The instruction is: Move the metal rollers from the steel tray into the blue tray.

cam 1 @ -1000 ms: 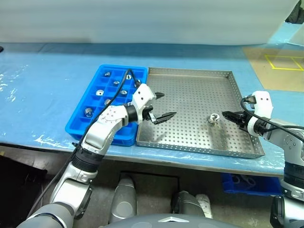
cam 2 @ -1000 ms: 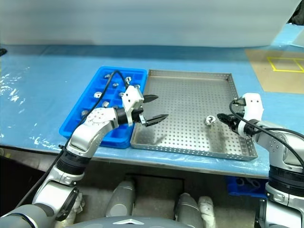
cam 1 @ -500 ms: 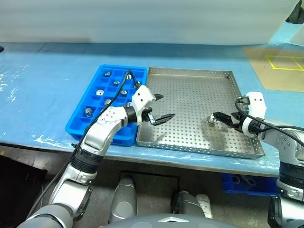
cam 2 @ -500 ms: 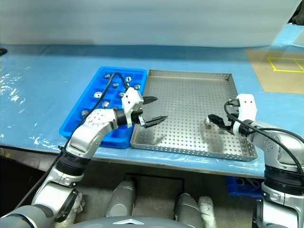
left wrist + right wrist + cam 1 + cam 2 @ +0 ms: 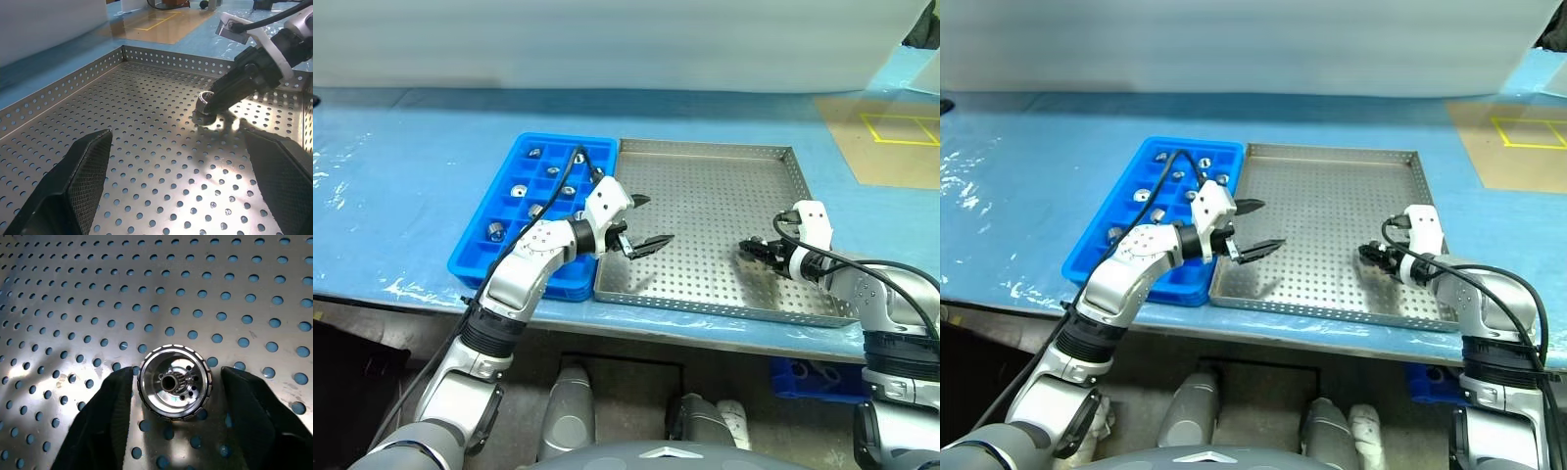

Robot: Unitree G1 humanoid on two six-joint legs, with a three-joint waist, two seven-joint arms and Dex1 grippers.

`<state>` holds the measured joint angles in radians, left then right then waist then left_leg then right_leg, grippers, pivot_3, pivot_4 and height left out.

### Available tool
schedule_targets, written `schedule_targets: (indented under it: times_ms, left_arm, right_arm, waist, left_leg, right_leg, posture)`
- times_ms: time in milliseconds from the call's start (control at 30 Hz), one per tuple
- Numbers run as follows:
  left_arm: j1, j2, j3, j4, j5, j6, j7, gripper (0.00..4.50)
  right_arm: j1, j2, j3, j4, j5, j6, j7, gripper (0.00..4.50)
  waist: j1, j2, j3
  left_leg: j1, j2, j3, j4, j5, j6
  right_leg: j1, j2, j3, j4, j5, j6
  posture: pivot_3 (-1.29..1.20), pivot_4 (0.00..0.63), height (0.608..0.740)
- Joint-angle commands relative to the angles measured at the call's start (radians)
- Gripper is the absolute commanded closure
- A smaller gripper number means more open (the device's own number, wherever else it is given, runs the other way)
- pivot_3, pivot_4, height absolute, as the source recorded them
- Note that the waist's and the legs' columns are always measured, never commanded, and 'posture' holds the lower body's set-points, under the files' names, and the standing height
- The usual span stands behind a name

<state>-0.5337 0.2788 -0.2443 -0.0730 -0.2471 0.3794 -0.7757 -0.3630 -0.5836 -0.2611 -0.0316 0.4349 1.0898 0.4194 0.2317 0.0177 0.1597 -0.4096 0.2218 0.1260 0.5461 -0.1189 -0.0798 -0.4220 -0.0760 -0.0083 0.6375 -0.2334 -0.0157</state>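
A steel tray (image 5: 705, 186) with a dotted floor is seen on the blue-covered table (image 5: 401, 176), and a blue tray (image 5: 504, 257) with square compartments is set touching its nine o'clock side. Several metal rollers (image 5: 520, 191) are held in the blue tray, one to a compartment; an exact count cannot be made, since part of the tray is hidden by the left arm. A single roller (image 5: 174, 382) is left on the steel tray, toward its four o'clock corner. It is framed by the right gripper (image 5: 174, 406), one black finger (image 5: 102, 416) at the roller's nine o'clock and the other at its three o'clock. The first finger appears to touch the roller's rim, though a firm grip cannot be confirmed; a narrow gap is seen at the other. The left gripper (image 5: 644, 220) is held above the steel tray's seven o'clock part, fingers spread wide and nothing between them.
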Motion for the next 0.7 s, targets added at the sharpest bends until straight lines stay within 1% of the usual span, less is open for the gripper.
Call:
schedule_targets:
  times_ms: [33, 167, 333, 467, 533, 600, 700]
  left_arm:
    - [0.003, 0.004, 0.011, -0.045, -0.003, -0.006, 0.005, 0.00]
    - [0.024, 0.014, 0.026, -0.075, -0.015, 0.014, 0.014, 0.00]
    - [0.082, 0.083, 0.061, -0.172, -0.031, 0.064, 0.015, 0.00]
    - [0.179, 0.148, 0.140, -0.309, -0.090, 0.150, 0.041, 0.00]
    - [0.271, 0.195, 0.180, -0.385, -0.104, 0.180, 0.048, 0.00]
    - [0.344, 0.232, 0.201, -0.445, -0.113, 0.198, 0.052, 0.00]
    - [0.454, 0.262, 0.248, -0.546, -0.141, 0.233, 0.079, 0.00]
  right_arm:
    - [-0.028, -0.014, 0.008, -0.016, -0.016, -0.058, 0.006, 2.75]
    - [-0.036, -0.022, 0.020, -0.075, 0.002, -0.086, 0.044, 2.81]
    - [-0.153, 0.045, 0.044, -0.113, 0.068, -0.106, 0.093, 2.81]
    - [-0.265, 0.098, 0.143, -0.096, 0.104, -0.107, 0.182, 2.81]
    - [-0.302, 0.107, 0.227, -0.062, 0.079, -0.128, 0.233, 2.81]
    - [-0.327, 0.116, 0.277, -0.035, 0.070, -0.151, 0.272, 2.81]
    - [-0.381, 0.143, 0.355, -0.022, 0.089, -0.154, 0.352, 2.81]
  waist:
    - [0.000, 0.000, 0.000]
    - [0.000, 0.000, 0.000]
    - [-0.011, 0.000, 0.000]
    - [-0.010, 0.000, 0.000]
    - [-0.004, 0.000, 0.000]
    - [0.015, 0.000, 0.000]
    - [0.046, 0.000, 0.001]
  left_leg:
    - [0.000, 0.000, 0.000, 0.000, 0.000, 0.000]
    - [-0.001, 0.000, 0.000, 0.000, 0.000, 0.000]
    - [-0.001, 0.001, 0.000, -0.001, 0.000, 0.001]
    - [-0.002, 0.001, -0.001, -0.001, 0.000, 0.001]
    - [-0.002, 0.001, -0.001, -0.002, -0.001, 0.001]
    - [-0.003, 0.002, -0.002, -0.003, -0.002, 0.003]
    - [-0.007, 0.003, -0.003, -0.004, -0.002, 0.003]
  right_leg:
    - [0.000, 0.000, 0.000, 0.000, 0.000, 0.000]
    - [0.000, 0.000, 0.000, -0.001, 0.000, 0.000]
    - [-0.001, 0.001, -0.001, -0.001, 0.000, 0.000]
    - [-0.002, 0.001, -0.002, -0.001, -0.001, -0.001]
    - [-0.002, 0.000, -0.004, -0.001, -0.001, -0.003]
    - [-0.002, 0.001, -0.006, -0.003, -0.003, -0.004]
    - [-0.002, 0.000, -0.009, -0.006, -0.003, -0.004]
  posture:
    - [0.25, 0.150, 0.740]
    - [0.26, 0.150, 0.740]
    - [0.36, 0.150, 0.740]
    - [0.45, 0.150, 0.740]
    - [0.50, 0.150, 0.740]
    - [0.54, 0.150, 0.740]
    - [0.60, 0.150, 0.740]
